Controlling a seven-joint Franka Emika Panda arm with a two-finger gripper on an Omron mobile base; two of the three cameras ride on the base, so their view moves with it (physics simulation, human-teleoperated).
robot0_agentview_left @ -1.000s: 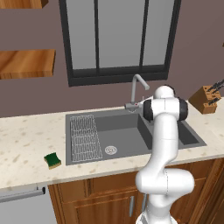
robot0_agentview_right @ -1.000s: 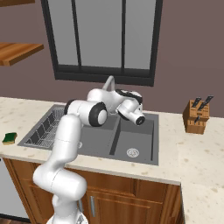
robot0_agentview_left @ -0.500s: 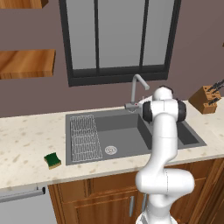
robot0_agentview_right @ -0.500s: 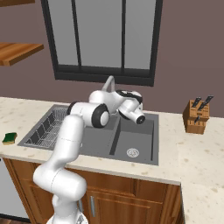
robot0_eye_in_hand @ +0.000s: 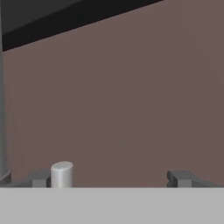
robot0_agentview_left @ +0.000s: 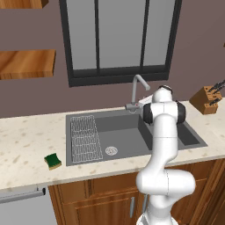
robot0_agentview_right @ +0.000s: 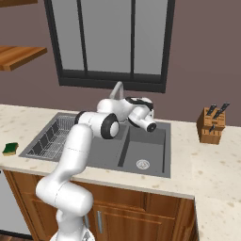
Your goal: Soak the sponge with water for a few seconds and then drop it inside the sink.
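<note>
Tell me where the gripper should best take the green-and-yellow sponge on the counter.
Probably from above, closing across the short sides of the small green-topped yellow sponge. It lies flat on the speckled counter, left of the dark grey sink, so only its top and edges are reachable.

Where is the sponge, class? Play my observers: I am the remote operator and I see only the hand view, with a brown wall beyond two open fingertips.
Observer: The sponge lies on the counter, left of the sink and apart from its rim.
Operator: Is any water running?
Observer: No stream shows under the faucet in either base view.
Operator: Where is my gripper compared with all that?
Observer: Your open gripper is up by the faucet at the back of the sink, empty, with the whole rack side of the sink between it and the sponge.
</note>
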